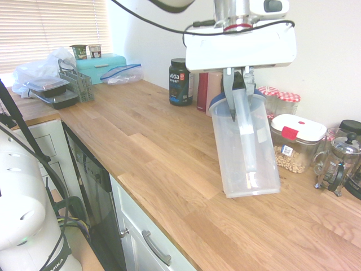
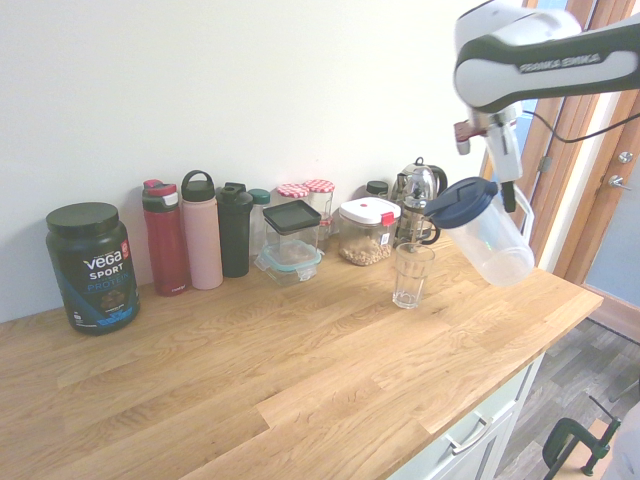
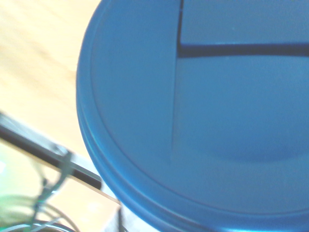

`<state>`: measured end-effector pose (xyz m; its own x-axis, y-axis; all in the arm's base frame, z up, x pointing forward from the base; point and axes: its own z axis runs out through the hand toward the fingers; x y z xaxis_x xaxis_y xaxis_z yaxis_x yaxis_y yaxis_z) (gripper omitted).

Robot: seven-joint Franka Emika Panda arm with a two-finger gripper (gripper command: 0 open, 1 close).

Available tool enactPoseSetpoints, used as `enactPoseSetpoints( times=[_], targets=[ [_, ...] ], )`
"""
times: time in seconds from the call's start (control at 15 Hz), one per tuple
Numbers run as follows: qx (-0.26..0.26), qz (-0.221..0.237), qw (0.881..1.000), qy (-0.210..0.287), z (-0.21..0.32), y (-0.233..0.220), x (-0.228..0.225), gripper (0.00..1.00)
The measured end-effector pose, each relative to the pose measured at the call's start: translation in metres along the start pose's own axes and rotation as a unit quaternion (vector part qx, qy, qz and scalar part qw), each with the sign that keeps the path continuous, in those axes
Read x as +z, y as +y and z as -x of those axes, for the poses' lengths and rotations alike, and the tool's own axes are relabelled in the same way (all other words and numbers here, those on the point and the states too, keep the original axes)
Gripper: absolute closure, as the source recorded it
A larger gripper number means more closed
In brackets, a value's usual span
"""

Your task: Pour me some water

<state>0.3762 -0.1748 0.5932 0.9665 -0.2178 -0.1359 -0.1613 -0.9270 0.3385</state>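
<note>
**Pitcher held tilted above the desk, lid end toward the glass**

Seen in the second exterior view. Wooden desk (image 2: 300, 390) spanning the whole lower half, bare across its front. Clear plastic pitcher (image 2: 490, 235) hanging off the desk at 3 o'clock, well above the wood, touching nothing below. Long axis tilted: blue lid (image 2: 462, 197) at the upper end facing about 10 o'clock, clear base at the lower end toward 4 o'clock. White handle on the side away from the glass. Whether any water inside, cannot tell.

Tool (image 2: 508, 170) reaching down from 1 o'clock, clamped tight on the pitcher's handle. In the first exterior view, tool (image 1: 240, 79) pinching the top of the white handle strip, pitcher (image 1: 245, 149) leaning with its base toward 5 o'clock, clear of the desk (image 1: 169, 158).

Black protein tub (image 2: 90, 265) at 9 o'clock, standing upright. Row of upright bottles at 10 to 11 o'clock: red bottle (image 2: 165, 238), pink bottle (image 2: 200, 230), black bottle (image 2: 236, 228). Glass container with dark lid (image 2: 291, 240) just beside them. Nut jar with white lid (image 2: 367, 230) at 12 o'clock. Empty drinking glass (image 2: 411, 275) upright on the desk, below and toward 8 o'clock of the lid, apart from the pitcher.

Wrist view filled by the blurred blue lid (image 3: 207, 111).
</note>
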Motion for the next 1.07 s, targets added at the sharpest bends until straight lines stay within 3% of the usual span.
enactPoseSetpoints(
  times=[0.27,0.67,0.87,1.07],
  targets=[
    [0.016,-0.132,0.991,0.026,0.048,0.056,0.010,1.00],
    [-0.002,-0.295,0.953,0.066,0.104,0.103,0.048,1.00],
    [-0.029,-0.333,0.937,0.100,0.146,0.084,0.055,1.00],
    [-0.020,-0.338,0.935,0.108,0.188,0.043,0.055,1.00]
  ],
)
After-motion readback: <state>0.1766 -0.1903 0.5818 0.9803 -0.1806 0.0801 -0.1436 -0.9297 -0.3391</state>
